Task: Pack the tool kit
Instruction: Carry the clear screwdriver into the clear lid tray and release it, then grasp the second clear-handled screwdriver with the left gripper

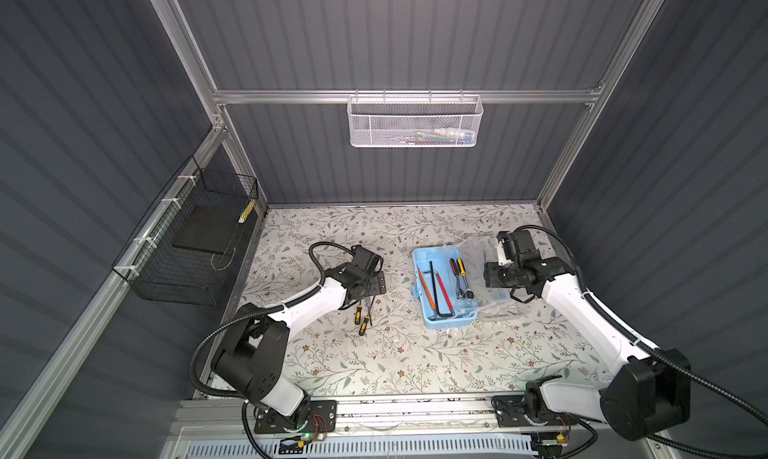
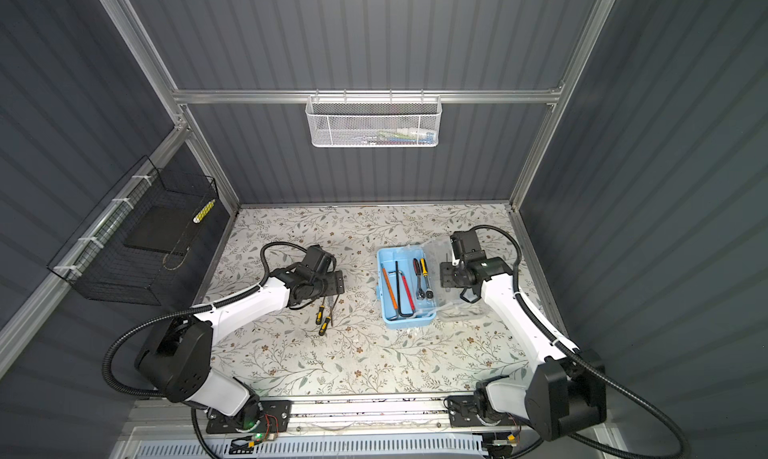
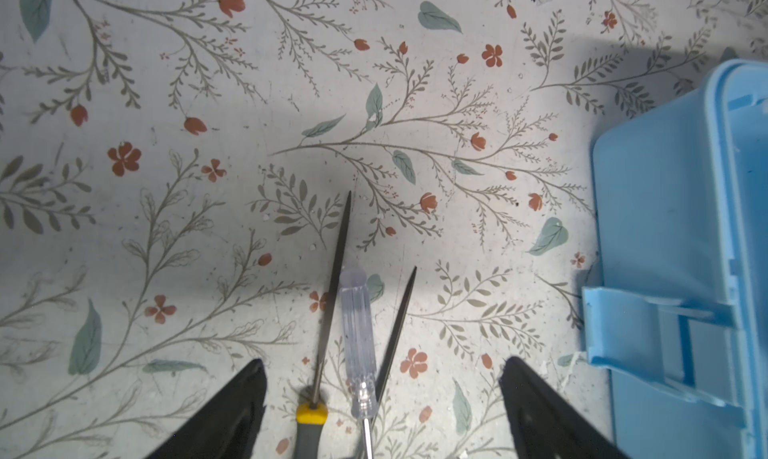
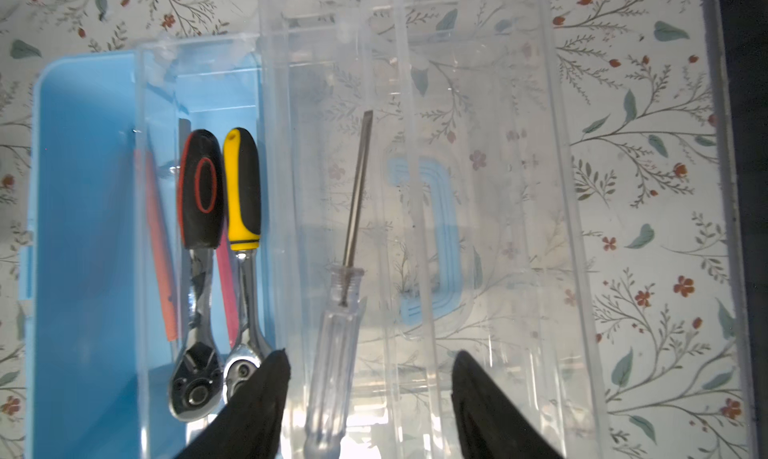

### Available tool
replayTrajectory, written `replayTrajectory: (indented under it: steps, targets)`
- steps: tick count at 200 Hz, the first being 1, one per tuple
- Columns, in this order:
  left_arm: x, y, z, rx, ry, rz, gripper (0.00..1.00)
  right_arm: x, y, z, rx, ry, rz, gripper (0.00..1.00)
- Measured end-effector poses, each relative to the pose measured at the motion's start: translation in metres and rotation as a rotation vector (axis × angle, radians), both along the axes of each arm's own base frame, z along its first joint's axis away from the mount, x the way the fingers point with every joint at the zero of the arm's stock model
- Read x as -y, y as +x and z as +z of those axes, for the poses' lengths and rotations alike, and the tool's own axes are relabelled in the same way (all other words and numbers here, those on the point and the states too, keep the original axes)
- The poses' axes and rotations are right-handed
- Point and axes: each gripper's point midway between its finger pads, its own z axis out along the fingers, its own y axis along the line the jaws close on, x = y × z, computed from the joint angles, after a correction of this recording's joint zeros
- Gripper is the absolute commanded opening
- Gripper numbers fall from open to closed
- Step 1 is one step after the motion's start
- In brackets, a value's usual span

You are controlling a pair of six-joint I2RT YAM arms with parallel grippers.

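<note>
**Left gripper (image 3: 384,361) spread over loose tools, right gripper (image 4: 372,353) spread over the lid**

The left jaws stand apart on either side of a clear-handled screwdriver (image 3: 358,340) and two thin files (image 3: 333,290), which lie on the floral table (image 3: 166,145) near the light blue box (image 1: 446,323). The right jaws are apart too and grip nothing. A slotted screwdriver (image 4: 332,353) lies between them on the clear lid (image 4: 498,187), folded open beside the box. Two ratchets (image 4: 199,195) and hex keys (image 1: 432,286) lie inside.

Blue box (image 2: 409,322) open mid-table w/ 2 ratchets (image 2: 423,286) & hex keys (image 2: 397,286) inside; clear lid (image 2: 461,311) flat at its R. 2 yellow-handled files (image 2: 321,312) lie L of box.
</note>
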Motion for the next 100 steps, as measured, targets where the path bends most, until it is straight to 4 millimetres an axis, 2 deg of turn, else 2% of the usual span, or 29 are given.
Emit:
replayTrajectory:
  steps: [10, 31, 65, 100]
  targets:
    - [0.002, 0.003, -0.003, -0.008, 0.014, -0.007, 0.72, -0.001, -0.001, 0.004, 0.012, 0.015, -0.003, 0.68]
    - [0.005, 0.006, -0.011, -0.032, 0.030, -0.013, 0.67, -0.004, -0.003, 0.013, 0.036, 0.043, -0.003, 0.69]
    - [0.005, 0.001, -0.023, -0.073, 0.037, -0.020, 0.59, -0.005, -0.006, 0.024, 0.070, 0.068, -0.008, 0.69]
    - [0.002, -0.004, -0.029, -0.092, 0.042, -0.015, 0.50, -0.006, -0.006, 0.026, 0.074, 0.078, -0.009, 0.69]
